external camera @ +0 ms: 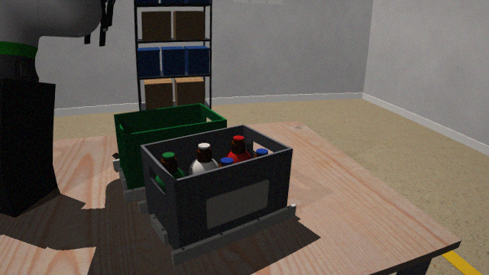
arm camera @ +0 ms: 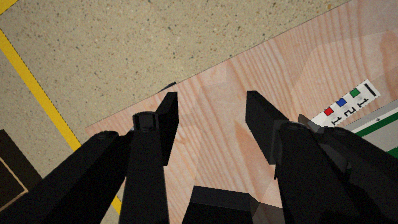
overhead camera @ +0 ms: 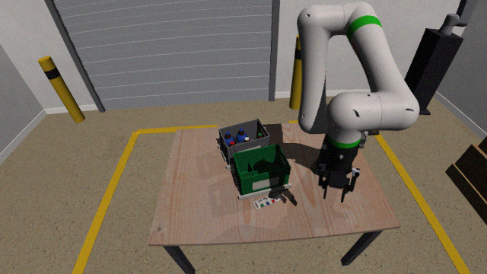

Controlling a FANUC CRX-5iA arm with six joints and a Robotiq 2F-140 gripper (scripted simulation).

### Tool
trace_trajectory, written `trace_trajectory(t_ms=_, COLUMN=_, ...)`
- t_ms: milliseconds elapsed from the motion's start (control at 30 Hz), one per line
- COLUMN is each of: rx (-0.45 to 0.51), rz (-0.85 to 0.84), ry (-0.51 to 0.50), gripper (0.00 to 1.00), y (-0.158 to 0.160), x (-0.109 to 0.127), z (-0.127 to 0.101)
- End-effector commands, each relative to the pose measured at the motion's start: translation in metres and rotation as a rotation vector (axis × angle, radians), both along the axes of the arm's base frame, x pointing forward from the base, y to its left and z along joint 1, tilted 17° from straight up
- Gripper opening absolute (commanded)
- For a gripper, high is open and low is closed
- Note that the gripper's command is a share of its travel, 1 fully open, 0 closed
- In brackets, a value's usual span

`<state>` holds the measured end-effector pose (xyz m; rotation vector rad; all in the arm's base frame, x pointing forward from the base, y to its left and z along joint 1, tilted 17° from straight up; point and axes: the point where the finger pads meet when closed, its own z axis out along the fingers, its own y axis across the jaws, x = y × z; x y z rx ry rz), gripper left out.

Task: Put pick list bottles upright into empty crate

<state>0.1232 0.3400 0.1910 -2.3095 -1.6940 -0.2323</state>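
Note:
My gripper (overhead camera: 335, 199) hangs above the right part of the table, right of the green crate (overhead camera: 262, 168), fingers partly apart with nothing between them; in the wrist view (arm camera: 210, 100) bare table shows between the fingers. The green crate is empty. Behind it, the grey crate (overhead camera: 243, 138) holds upright bottles: green-capped (external camera: 168, 162), white-capped (external camera: 204, 158), red-capped (external camera: 238, 147) and two blue-capped (external camera: 226, 161). The pick list (overhead camera: 266, 202) lies in front of the green crate. In the wrist view (arm camera: 350, 102) it reads from its black bar: green 1, blue 2, red 1.
Both crates sit level in grey base frames near the table's middle. The table's near edge and right corner lie close to the gripper. Yellow floor tape (overhead camera: 422, 205) and bollards (overhead camera: 61, 89) surround the table. A shelf with boxes (external camera: 173, 53) stands beyond.

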Motion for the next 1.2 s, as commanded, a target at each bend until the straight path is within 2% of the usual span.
trace_trajectory(t_ms=0, rx=-0.003, rz=-0.116, ry=0.023, gripper=0.44, y=0.003, x=0.010, z=0.003)
trace_trajectory(t_ms=200, rx=-0.007, rz=-0.311, ry=0.067, gripper=0.44, y=0.006, x=0.032, z=0.006)
trace_trajectory(t_ms=267, rx=-0.007, rz=-0.311, ry=0.067, gripper=0.44, y=0.006, x=0.032, z=0.006)
trace_trajectory(t_ms=767, rx=-0.003, rz=-0.799, ry=0.177, gripper=0.44, y=0.008, x=0.088, z=0.013)
trace_trajectory(t_ms=833, rx=-0.003, rz=-0.799, ry=0.177, gripper=0.44, y=0.008, x=0.088, z=0.013)
trace_trajectory(t_ms=1167, rx=0.008, rz=-1.124, ry=0.252, gripper=0.44, y=0.005, x=0.133, z=0.016)
